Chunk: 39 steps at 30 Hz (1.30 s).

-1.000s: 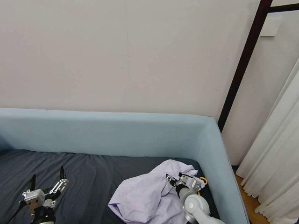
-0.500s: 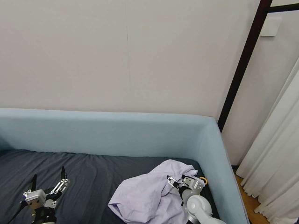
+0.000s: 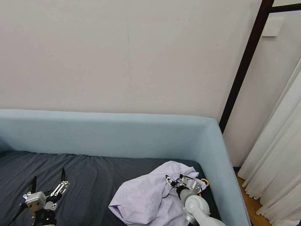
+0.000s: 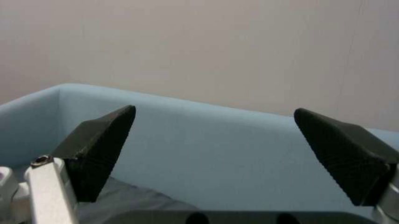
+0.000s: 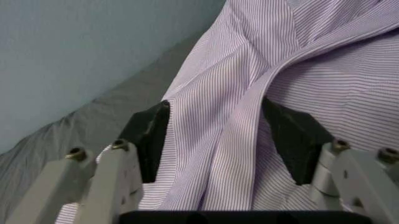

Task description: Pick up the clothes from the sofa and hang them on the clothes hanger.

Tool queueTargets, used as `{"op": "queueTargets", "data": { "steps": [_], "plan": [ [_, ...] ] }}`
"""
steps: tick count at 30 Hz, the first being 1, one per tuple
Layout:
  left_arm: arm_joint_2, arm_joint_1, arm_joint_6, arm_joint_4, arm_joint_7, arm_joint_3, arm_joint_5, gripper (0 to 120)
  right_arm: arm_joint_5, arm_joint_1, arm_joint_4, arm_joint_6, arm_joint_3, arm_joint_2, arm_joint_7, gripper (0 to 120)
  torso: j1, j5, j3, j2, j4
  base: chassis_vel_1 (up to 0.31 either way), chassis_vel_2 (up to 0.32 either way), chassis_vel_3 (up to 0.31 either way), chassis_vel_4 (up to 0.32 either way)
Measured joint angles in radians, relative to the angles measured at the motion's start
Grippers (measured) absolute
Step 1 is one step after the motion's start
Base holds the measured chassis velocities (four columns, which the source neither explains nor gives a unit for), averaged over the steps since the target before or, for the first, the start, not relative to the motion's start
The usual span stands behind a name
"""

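Observation:
A crumpled lilac striped shirt (image 3: 141, 197) lies on the dark seat of the sofa (image 3: 94, 172), near its right end. My right gripper (image 3: 180, 181) is at the shirt's right edge. In the right wrist view it (image 5: 215, 102) is open, and its two black fingers (image 5: 149, 140) straddle a raised fold of the shirt (image 5: 293, 51). My left gripper (image 3: 47, 184) hovers open above the seat at the lower left, far from the shirt. The left wrist view shows its spread fingers (image 4: 100, 144) with nothing between them.
The pale blue sofa back (image 3: 117, 134) and right arm wall (image 3: 221, 169) enclose the seat. A small yellow object (image 3: 205, 181) lies beside the right gripper. A dark upright frame (image 3: 242, 70) and white curtains (image 3: 277, 165) stand to the right of the sofa.
My right gripper has shifted slightly at the shirt's edge, staying on the same fold. The left gripper has not moved.

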Motion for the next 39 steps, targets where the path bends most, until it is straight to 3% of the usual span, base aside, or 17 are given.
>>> {"op": "queueTargets", "data": {
  "steps": [13, 15, 21, 26, 32, 35, 39],
  "plan": [
    [-0.006, 0.002, -0.006, 0.005, -0.001, 0.007, 0.010, 100, -0.043, -0.006, -0.035, 0.007, 0.013, 0.009, -0.017, 12, 0.000, 0.0000, 0.000, 0.000, 0.0000, 0.000, 0.000, 0.000, 0.000],
    [-0.007, 0.002, -0.007, 0.005, -0.001, 0.008, 0.011, 100, -0.050, -0.005, -0.046, 0.009, 0.018, 0.014, -0.021, 1, 0.000, 0.0000, 0.000, 0.000, 0.0000, 0.000, 0.000, 0.000, 0.000],
    [-0.008, 0.002, -0.007, 0.005, -0.001, 0.009, 0.012, 100, -0.057, -0.002, -0.057, 0.011, 0.019, 0.016, -0.027, 15, 0.000, 0.0000, 0.000, 0.000, 0.0000, 0.000, 0.000, 0.000, 0.000],
    [-0.009, -0.001, -0.007, 0.007, -0.001, 0.011, 0.013, 100, -0.063, 0.003, -0.071, 0.012, 0.020, 0.020, -0.032, 39, 0.000, 0.0000, 0.000, 0.000, 0.0000, 0.000, 0.000, 0.000, 0.000],
    [-0.009, -0.005, -0.007, 0.012, -0.001, 0.013, 0.013, 100, -0.066, 0.010, -0.088, 0.015, 0.024, 0.028, -0.039, 59, 0.000, 0.0000, 0.000, 0.000, 0.0000, 0.000, 0.000, 0.000, 0.000],
    [-0.009, -0.005, -0.007, 0.014, -0.001, 0.014, 0.014, 100, -0.066, 0.011, -0.093, 0.016, 0.025, 0.031, -0.042, 59, 0.000, 0.0000, 0.000, 0.000, 0.0000, 0.000, 0.000, 0.000, 0.000],
    [-0.009, -0.006, -0.007, 0.014, -0.001, 0.014, 0.014, 100, -0.066, 0.011, -0.093, 0.017, 0.026, 0.032, -0.050, 48, 0.000, 0.0000, 0.000, 0.000, 0.0000, 0.000, 0.000, 0.000, 0.000]
  ]
}}
